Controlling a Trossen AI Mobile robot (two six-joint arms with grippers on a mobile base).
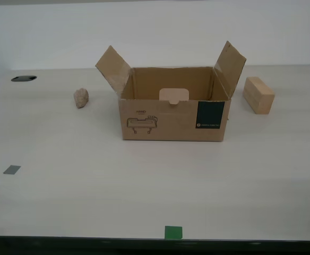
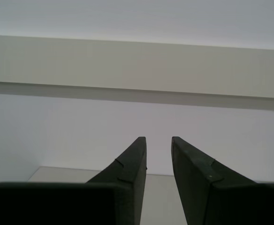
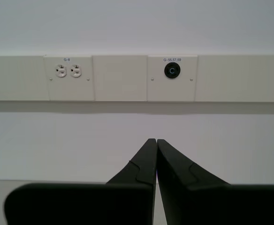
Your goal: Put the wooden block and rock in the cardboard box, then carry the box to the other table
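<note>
The cardboard box (image 1: pixel 173 119) stands open in the middle of an off-white table (image 1: pixel 91 186), both side flaps raised and its teal label facing the camera. The rock (image 1: pixel 81 98) lies on the table toward the exterior view's left of the box. The wooden block (image 1: pixel 258 95) rests toward the exterior view's right of it. Neither arm shows in the exterior view. My first gripper (image 3: pixel 156 141) is shut and empty, facing a wall. My second gripper (image 2: pixel 158 138) is slightly open and empty, also facing a wall. The other table is out of view.
A dark oval cable hole (image 1: pixel 24 78) sits at the table's far left in the exterior view. A green tape mark (image 1: pixel 173 232) lies at the front edge, with a grey mark (image 1: pixel 11 170) nearer the left. A wall outlet (image 3: pixel 67 71) and a round socket (image 3: pixel 171 71) face my first gripper.
</note>
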